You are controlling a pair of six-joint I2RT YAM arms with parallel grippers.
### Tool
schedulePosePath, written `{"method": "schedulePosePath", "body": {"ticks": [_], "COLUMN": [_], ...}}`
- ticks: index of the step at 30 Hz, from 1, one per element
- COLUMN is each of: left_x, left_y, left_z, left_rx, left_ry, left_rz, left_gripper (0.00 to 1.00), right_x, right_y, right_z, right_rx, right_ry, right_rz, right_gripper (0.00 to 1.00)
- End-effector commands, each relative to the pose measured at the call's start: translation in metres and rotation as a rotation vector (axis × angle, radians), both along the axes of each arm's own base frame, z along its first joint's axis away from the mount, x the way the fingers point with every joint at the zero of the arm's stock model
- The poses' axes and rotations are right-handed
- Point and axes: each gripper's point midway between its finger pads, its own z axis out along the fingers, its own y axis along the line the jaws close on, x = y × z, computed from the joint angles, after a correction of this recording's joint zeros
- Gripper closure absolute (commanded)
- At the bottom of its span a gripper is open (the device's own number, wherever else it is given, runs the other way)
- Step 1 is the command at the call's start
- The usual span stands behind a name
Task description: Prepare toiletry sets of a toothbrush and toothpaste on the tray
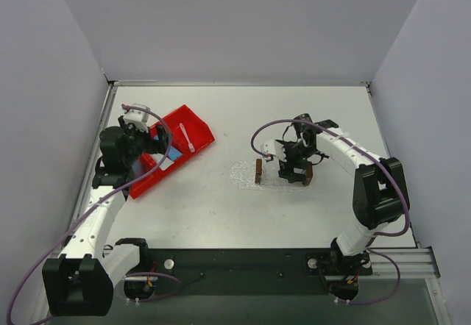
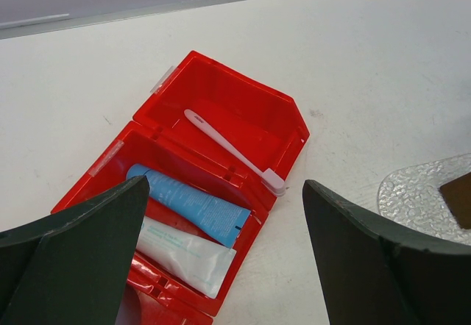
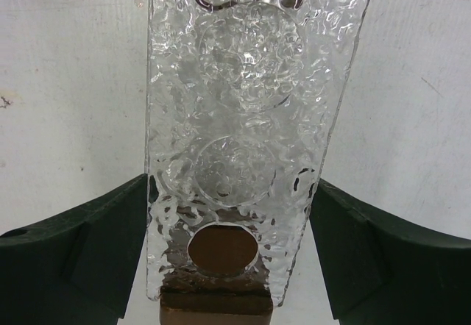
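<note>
My right gripper straddles the tray across its short width with a pad against each long edge, but it is opening, so I am not clamped on it. Whether it is lifted or resting on the table I cannot tell. From my right wrist, the tray's long axis runs straight away from me, with the near brown block at the bottom. The top camera shows the far brown block and that the tray lies left to right across the table.

My left gripper is spread wide and holds nothing, above the near compartment of the red bin. There the blue tube and the whitish tube lie side by side on one diagonal. Their flat crimped ends point right and towards me, and the whitish tube's other end is hidden behind my left finger.

In the far compartment the toothbrush lies on nearly the same diagonal, with its head at the nearer right end. From above, the tubes show as a patch of blue and a patch of white.
</note>
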Motion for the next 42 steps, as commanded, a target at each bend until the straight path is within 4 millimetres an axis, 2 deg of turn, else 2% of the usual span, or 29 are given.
{"method": "schedulePosePath", "body": {"ticks": [1, 9, 10, 14, 21, 26, 28, 30, 31, 33, 34, 35, 39, 42], "left_x": [0.001, 0.0, 0.0, 0.0, 0.0, 0.0, 0.001, 0.001, 0.001, -0.003, -0.004, -0.01, -0.027, -0.045], "left_y": [-0.001, -0.001, -0.001, -0.001, 0.0, 0.002, 0.006, 0.012, 0.015, 0.022, 0.025, 0.03, 0.051, 0.059], "left_z": [0.015, 0.016, 0.016, 0.017, 0.018, 0.019, 0.029, 0.027, 0.04, 0.039, 0.053, 0.049, 0.057, 0.051], "left_rx": [0.005, 0.007, 0.007, 0.007, 0.007, 0.016, 0.044, 0.072, 0.107, 0.159, 0.207, 0.239, 0.373, 0.439], "left_ry": [-0.06, -0.065, -0.065, -0.068, -0.071, -0.07, -0.083, -0.049, -0.064, -0.023, -0.048, -0.014, 0.031, 0.114], "left_rz": [-0.016, -0.014, -0.016, -0.014, -0.011, 0.001, 0.011, 0.036, 0.041, 0.051, 0.047, 0.06, 0.108, 0.099], "left_gripper": [0.04, 0.04, 0.04, 0.04, 0.04, 0.03, 0.03, 0.03, 0.03, 0.03, 0.03, 0.03, 0.03, 0.03], "right_x": [-0.012, -0.009, -0.01, -0.007, 0.004, 0.004, 0.005, 0.003, 0.005, 0.002, 0.001, -0.002, -0.01, -0.017], "right_y": [-0.001, 0.001, 0.001, 0.002, 0.009, 0.015, 0.018, 0.019, 0.022, 0.022, 0.021, 0.02, 0.013, 0.007], "right_z": [0.01, 0.016, 0.016, 0.022, 0.048, 0.061, 0.072, 0.083, 0.089, 0.102, 0.106, 0.116, 0.13, 0.137], "right_rx": [0.002, 0.007, 0.007, 0.018, 0.066, 0.115, 0.151, 0.184, 0.213, 0.247, 0.26, 0.278, 0.3, 0.309], "right_ry": [0.016, 0.001, 0.002, -0.01, -0.061, -0.078, -0.094, -0.118, -0.125, -0.155, -0.157, -0.177, -0.199, -0.215], "right_rz": [0.006, -0.007, -0.01, -0.026, -0.075, -0.108, -0.15, -0.191, -0.239, -0.293, -0.329, -0.347, -0.447, -0.519], "right_gripper": [0.2, 0.15, 0.1, 0.08, 0.04, 0.03, 0.02, 0.03, 0.03, 0.03, 0.03, 0.04, 0.04, 0.03]}}
